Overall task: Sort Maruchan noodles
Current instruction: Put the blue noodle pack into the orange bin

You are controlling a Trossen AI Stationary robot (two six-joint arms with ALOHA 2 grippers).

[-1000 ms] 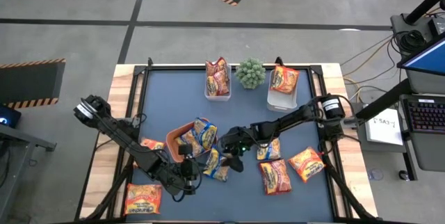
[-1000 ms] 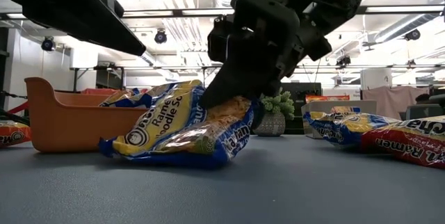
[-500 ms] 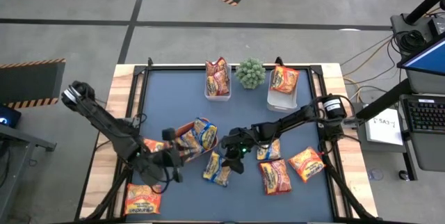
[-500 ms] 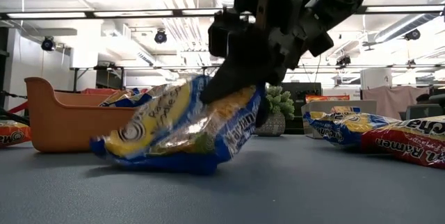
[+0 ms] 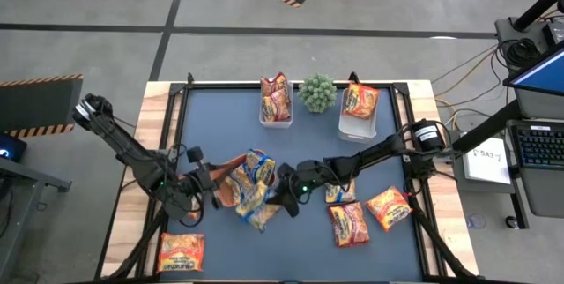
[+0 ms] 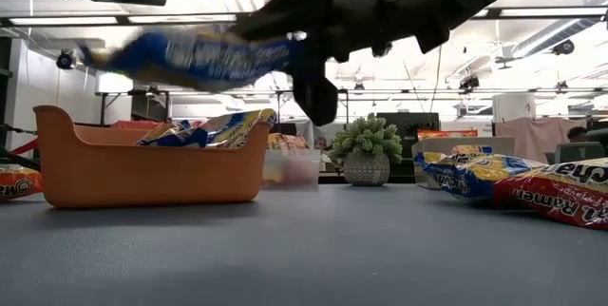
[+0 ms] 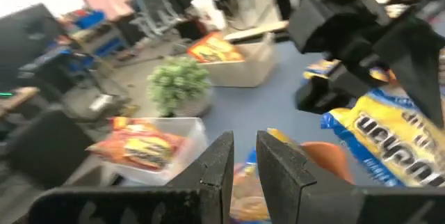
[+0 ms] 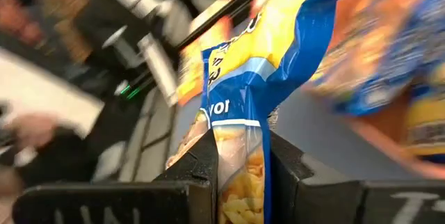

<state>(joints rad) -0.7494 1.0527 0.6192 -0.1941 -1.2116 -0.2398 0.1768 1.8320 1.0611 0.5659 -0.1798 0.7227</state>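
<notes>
Yellow-and-blue noodle packet [image 5: 253, 203] hangs pinched in the right gripper [image 5: 284, 198] beside the orange tray [image 5: 226, 187] in the high view, with the left gripper [image 5: 204, 184] at the tray's other side and more packets strewn over the tabletop [image 5: 388, 156]. Low view: that packet [image 6: 195, 57] rides above the tray [image 6: 142, 168], clear of the tabletop. Left wrist view: the left gripper [image 7: 245, 156] has its fingers nearly together, holding nothing. Right wrist view: fingers [image 8: 203, 156] clamp the packet's end.

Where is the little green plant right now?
In the high view, the green plant sits at the table's far edge, between the two clear tubs holding noodle packets.
</notes>
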